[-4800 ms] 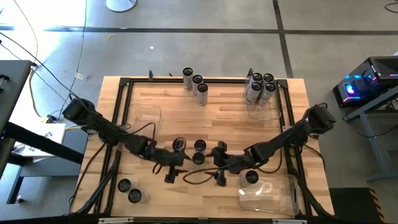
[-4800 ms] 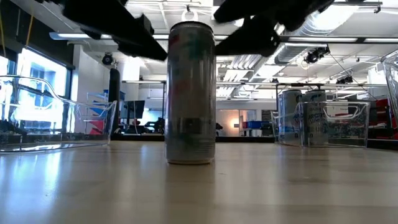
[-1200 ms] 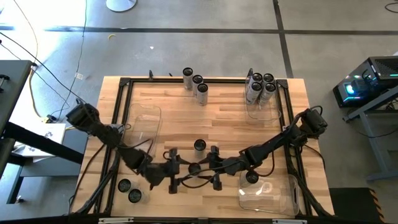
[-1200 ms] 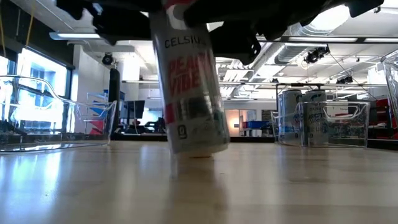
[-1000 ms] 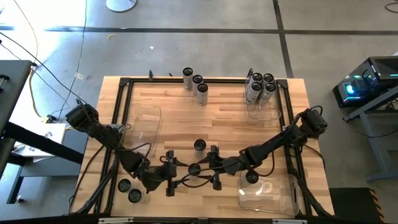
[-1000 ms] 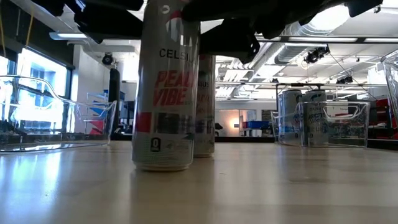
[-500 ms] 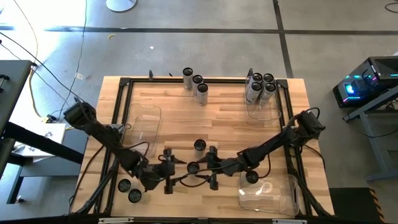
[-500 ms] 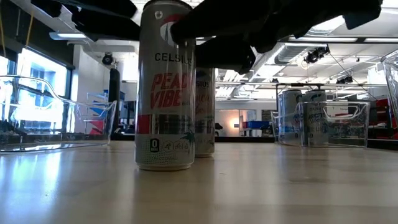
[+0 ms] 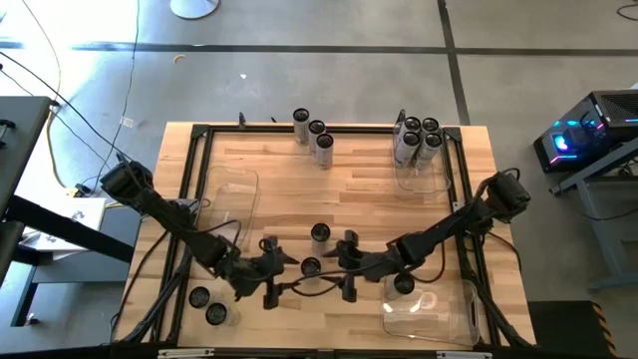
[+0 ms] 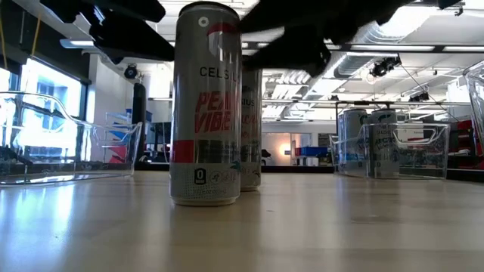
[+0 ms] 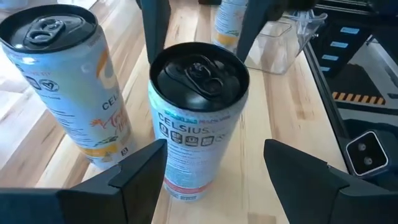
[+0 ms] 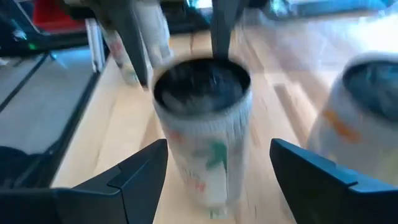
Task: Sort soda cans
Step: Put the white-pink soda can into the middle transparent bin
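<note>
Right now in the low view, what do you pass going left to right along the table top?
Clear plastic bin at the left edge → tall silver Peach Vibe can with red lettering → second silver can just behind it → clear plastic bin holding pale cans on the right.

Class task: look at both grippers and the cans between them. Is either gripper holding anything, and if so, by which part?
Nothing is held. The left gripper stands open with a soda can just beyond its fingertips, untouched. The right gripper is open too, facing the same can without gripping it.
</note>
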Controlling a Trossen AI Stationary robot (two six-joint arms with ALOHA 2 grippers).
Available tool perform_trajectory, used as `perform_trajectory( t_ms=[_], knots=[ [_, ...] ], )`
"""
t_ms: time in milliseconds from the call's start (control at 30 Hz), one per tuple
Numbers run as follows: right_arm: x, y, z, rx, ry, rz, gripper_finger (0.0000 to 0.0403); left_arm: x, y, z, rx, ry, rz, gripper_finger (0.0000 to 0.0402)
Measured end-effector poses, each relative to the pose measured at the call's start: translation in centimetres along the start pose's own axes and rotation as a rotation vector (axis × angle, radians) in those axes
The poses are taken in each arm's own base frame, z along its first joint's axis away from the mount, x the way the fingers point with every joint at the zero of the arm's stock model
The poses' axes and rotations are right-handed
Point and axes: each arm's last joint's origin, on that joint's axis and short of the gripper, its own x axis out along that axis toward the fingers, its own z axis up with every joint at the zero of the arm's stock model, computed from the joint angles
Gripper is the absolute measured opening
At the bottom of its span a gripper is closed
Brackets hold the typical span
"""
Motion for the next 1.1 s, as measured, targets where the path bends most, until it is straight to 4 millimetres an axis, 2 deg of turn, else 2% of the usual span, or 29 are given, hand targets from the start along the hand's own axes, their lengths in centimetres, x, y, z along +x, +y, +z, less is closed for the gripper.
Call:
perform_trajectory(
  t_ms=[200, 367, 767, 1100],
  knots=[
    [0.7, 0.7, -1.9, -0.003, 0.079, 0.023, 0.0277, 0.2, 0.0, 0.2, -0.016, -0.021, -0.004, 0.0285],
    [1.9, 0.9, -2.5, 0.003, 0.037, 0.057, 0.0277, 1.0, 0.1, 0.4, -0.044, -0.052, -0.001, 0.0292],
    [2.2, 1.2, -2.4, 0.004, -0.004, 0.107, 0.0277, 1.7, 0.2, 0.5, -0.064, -0.085, 0.018, 0.0292],
    [2.2, 1.3, -2.1, 0.005, -0.031, 0.118, 0.0277, 2.1, 0.8, 1.3, -0.078, -0.120, 0.006, 0.0292]
  ],
)
